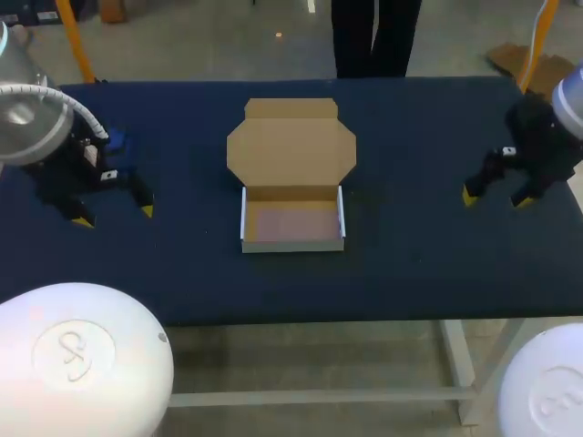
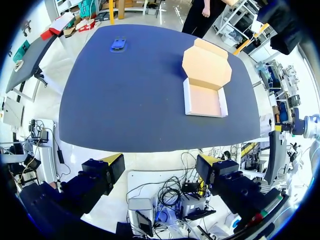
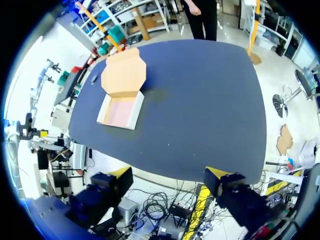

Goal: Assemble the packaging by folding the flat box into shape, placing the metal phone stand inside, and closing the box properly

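Two robot arms are hovering at opposite ends of a dark blue table [image 1: 428, 264], with an open cardboard box [image 1: 291, 182] lying between them.

The box is sitting at the table's middle, well apart from both grippers. Its shallow white-walled tray [image 1: 291, 224] is already standing in shape, and its brown lid [image 1: 291, 146] is lying flat open behind it, probably so the inside stays free for loading. The tray is showing nothing inside. A small blue object [image 2: 118, 44], likely the phone stand, is lying near the left arm toward the table's far edge, so that arm looks best placed to fetch it. The left gripper [image 1: 114, 215] is holding nothing, its yellow-tipped fingers spread wide. The right gripper [image 1: 495, 199] is likewise spread wide and empty, off to the box's other side, leaving the box unobstructed.
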`<state>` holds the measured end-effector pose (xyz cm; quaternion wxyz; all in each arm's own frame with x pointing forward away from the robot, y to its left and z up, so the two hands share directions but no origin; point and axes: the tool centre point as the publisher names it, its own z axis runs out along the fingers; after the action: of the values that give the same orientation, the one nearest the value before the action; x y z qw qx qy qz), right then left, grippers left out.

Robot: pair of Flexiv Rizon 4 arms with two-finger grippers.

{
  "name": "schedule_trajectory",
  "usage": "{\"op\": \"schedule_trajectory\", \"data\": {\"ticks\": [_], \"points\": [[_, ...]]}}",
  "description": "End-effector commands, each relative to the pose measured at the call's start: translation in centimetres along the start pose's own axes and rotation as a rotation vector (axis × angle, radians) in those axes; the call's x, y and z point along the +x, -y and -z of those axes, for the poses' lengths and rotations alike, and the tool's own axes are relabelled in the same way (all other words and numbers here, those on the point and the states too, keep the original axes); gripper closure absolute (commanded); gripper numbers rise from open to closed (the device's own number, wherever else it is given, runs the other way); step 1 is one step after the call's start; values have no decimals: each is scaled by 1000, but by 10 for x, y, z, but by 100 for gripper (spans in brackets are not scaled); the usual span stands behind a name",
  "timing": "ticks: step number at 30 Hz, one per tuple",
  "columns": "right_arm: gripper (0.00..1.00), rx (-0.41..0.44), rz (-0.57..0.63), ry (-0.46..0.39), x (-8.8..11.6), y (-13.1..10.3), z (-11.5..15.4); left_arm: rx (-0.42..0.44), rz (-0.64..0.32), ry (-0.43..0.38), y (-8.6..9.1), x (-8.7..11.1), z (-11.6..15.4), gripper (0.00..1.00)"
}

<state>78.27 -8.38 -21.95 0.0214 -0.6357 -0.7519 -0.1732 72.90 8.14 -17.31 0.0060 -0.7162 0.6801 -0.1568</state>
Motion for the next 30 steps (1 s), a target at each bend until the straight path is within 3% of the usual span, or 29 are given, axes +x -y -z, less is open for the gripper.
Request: {"op": "schedule_trajectory", "data": {"ticks": [1,9,21,30], "points": [[0,5,0,0,0,0,3,-10,1,13,7,-2,-6,0],[0,5,0,0,0,0,3,3,-3,21,18,-19,-20,0],[0,5,0,0,0,0,3,-22,-3,81,40,-46,-69,0],[0,5,0,0,0,0,3,-49,52,103,70,-79,-110,0]]}}
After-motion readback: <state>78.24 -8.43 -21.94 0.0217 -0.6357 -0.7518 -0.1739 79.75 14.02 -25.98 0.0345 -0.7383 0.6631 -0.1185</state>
